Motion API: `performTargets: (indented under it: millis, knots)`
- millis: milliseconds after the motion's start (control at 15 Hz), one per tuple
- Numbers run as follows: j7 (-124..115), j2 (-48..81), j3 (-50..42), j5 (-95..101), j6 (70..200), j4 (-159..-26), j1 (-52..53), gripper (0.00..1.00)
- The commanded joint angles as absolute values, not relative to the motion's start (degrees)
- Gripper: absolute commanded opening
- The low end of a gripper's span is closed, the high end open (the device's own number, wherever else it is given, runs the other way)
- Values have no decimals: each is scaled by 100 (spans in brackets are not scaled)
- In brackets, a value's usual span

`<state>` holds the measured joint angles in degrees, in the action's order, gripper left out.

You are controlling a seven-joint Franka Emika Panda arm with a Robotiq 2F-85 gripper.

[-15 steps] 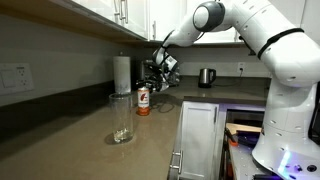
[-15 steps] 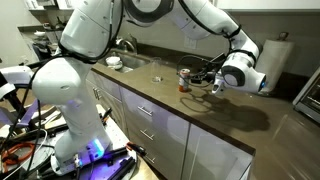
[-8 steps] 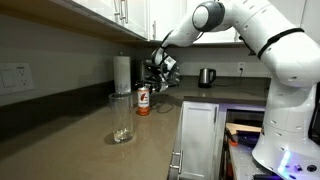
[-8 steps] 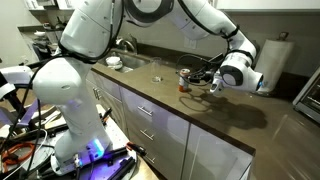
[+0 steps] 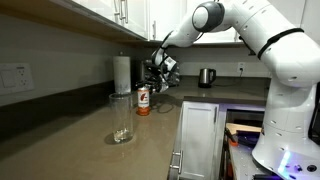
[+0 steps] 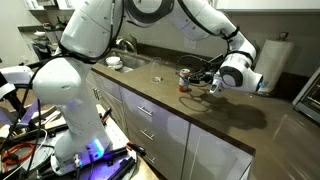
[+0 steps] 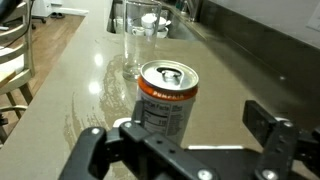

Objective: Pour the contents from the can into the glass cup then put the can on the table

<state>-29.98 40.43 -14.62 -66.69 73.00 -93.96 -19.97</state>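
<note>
In an exterior view, a paper towel roll [image 5: 121, 74] stands by the wall behind the can [image 5: 143, 100], and a kettle [image 5: 205, 77] sits farther along the table [image 5: 85, 150]. The glass cup [image 5: 121, 118] stands near the can. The white arm stretches across with its gripper [image 5: 154, 78] low beside the can's top.

In an exterior view, a sink [image 6: 125, 62] lies beyond the can [image 6: 184, 78], and the gripper [image 6: 203, 82] is held level next to it.

In the wrist view, the gripper [image 7: 175, 125] is spread wide, with its fingers [image 7: 268, 128] on either side of the can [image 7: 167, 100] and clear of it. The can stands upright on the table [image 7: 80, 60], showing a silver top and an orange band. The glass cup [image 7: 135, 50] stands beyond it.
</note>
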Motion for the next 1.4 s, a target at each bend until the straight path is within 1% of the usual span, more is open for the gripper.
performTargets:
  millis: [0,867,1333]
  knots:
    - [-2922,3968,-1557,-6557,7321,-9563,-1962,100]
    - [-2814,3676,-1551,-6453,7151,-10076,-1772,100]
    - [-2822,3627,-1512,-6519,7088,-10079,-1717,100]
